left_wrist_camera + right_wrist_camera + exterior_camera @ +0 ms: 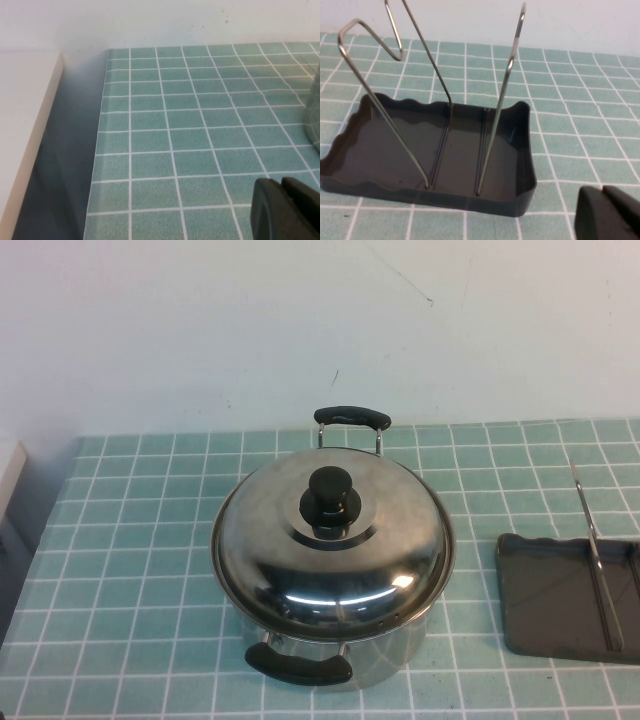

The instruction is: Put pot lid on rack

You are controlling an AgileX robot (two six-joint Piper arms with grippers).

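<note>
The shiny domed pot lid point(330, 562) with its black knob point(332, 502) sits on the steel pot point(385, 660) in the middle of the table. The dark grey rack point(555, 605) with its upright wire divider point(596, 555) stands at the right edge of the high view. Neither gripper shows in the high view. My left gripper point(282, 186) is shut and empty, low over the tiles left of the pot, whose side point(314, 120) just shows. My right gripper point(603, 192) is shut and empty beside the rack point(385, 150) and its wires point(505, 85).
The pot has two black handles, one at the far side point(352, 418) and one at the near side point(298, 666). A white ledge point(25, 135) runs beyond the table's left edge with a dark gap between. A white wall stands behind the teal tiled table point(140, 540).
</note>
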